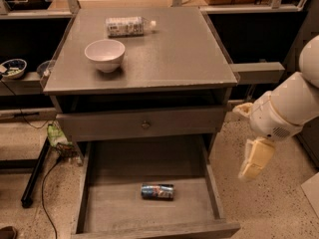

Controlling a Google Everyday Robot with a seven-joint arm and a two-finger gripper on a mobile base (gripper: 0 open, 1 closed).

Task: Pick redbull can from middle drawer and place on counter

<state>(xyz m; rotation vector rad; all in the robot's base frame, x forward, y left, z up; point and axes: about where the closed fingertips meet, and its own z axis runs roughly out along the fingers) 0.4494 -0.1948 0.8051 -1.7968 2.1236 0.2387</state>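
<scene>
- Looked down on a speckled floor (279,203) around a grey wooden cabinet.
- Found the counter (174,54), the cabinet's broad flat top, carrying a bottle and a bowl set apart from each other.
- Saw the middle drawer (124,208) standing wide open below a closed drawer front (99,126) with a round knob, its plank floor exposed.
- Noted the white arm (294,106) to the right of the cabinet, clear of it.
- Placed the gripper (254,166) hanging downward over the floor, just right of the open drawer, touching nothing; its fingers spread wide open.
- Spotted the plastic bottle (127,26) lying on its side near the counter's back edge, white cap pointing right.
- Spotted the white bowl (104,55) upright at the counter's front left.
- Located the redbull can (157,191) lying on its side on the middle drawer's floor, near the centre, well apart from the gripper.
</scene>
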